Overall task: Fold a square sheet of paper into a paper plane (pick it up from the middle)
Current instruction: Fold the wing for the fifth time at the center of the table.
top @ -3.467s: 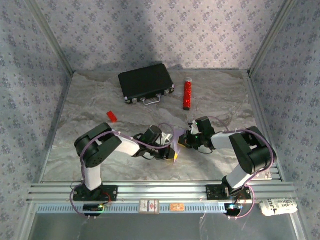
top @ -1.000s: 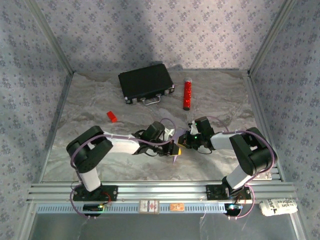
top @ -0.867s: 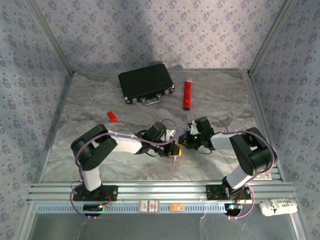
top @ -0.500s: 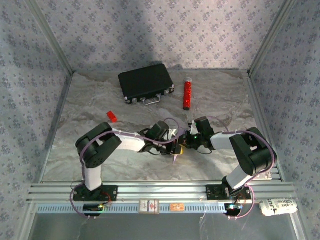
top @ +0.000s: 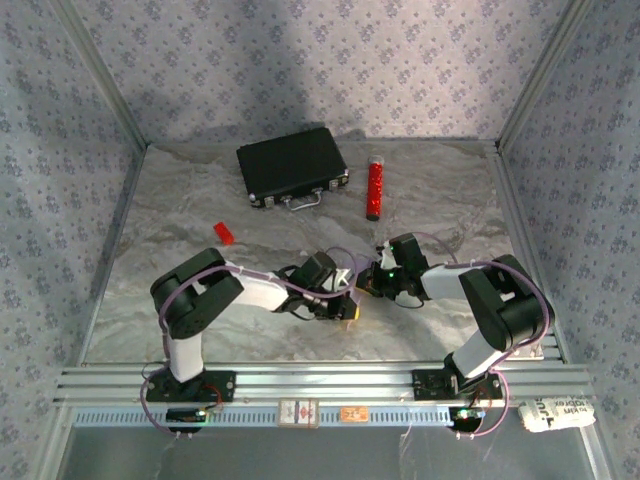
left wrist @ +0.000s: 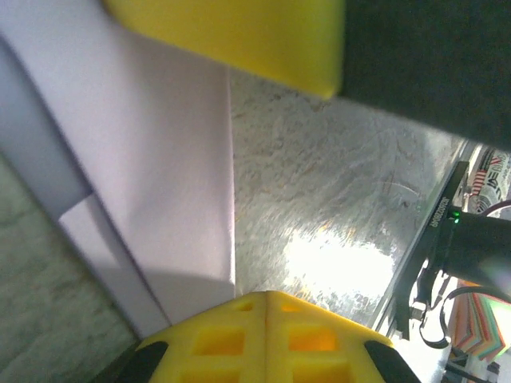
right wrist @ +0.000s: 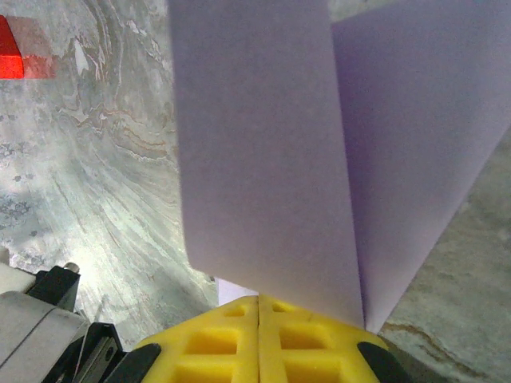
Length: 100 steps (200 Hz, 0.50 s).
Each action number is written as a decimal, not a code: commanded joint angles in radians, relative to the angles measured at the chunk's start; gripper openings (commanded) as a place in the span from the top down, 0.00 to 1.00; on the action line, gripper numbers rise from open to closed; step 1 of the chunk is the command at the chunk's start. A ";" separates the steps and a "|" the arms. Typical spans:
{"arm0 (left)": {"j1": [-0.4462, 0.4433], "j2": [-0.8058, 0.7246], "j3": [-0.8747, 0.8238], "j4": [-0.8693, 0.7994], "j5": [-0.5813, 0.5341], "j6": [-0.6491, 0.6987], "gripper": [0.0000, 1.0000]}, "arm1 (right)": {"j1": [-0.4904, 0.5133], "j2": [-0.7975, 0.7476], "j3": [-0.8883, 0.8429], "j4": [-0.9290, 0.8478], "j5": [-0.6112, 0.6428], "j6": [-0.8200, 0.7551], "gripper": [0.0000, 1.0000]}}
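Observation:
The square sheet of paper is pale lilac and folded, with a crease running up its right side. It rises from the fingertips of my right gripper, which is shut on its lower edge. In the left wrist view the same paper lies left of my left gripper, whose jaws are pressed together with nothing visible in the seam. A yellow right finger sits on the paper's far end. From above, the left gripper and right gripper meet tip to tip at mid-table.
A black case and an upright-lying red cylinder are at the back of the table. A small red block lies left of centre, also seen at the corner as the red block. The aluminium rail borders the near edge.
The left gripper has barely moved. The right gripper has stayed put, still holding the paper.

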 commanded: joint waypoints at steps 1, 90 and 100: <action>-0.017 -0.029 -0.042 -0.148 -0.009 0.042 0.95 | 0.003 0.061 -0.034 -0.127 0.131 -0.014 0.93; -0.025 -0.172 -0.030 -0.108 -0.063 0.021 0.95 | 0.005 0.057 -0.032 -0.131 0.131 -0.012 0.93; -0.024 -0.174 -0.017 -0.083 -0.059 0.011 0.96 | 0.007 0.057 -0.032 -0.129 0.131 -0.012 0.93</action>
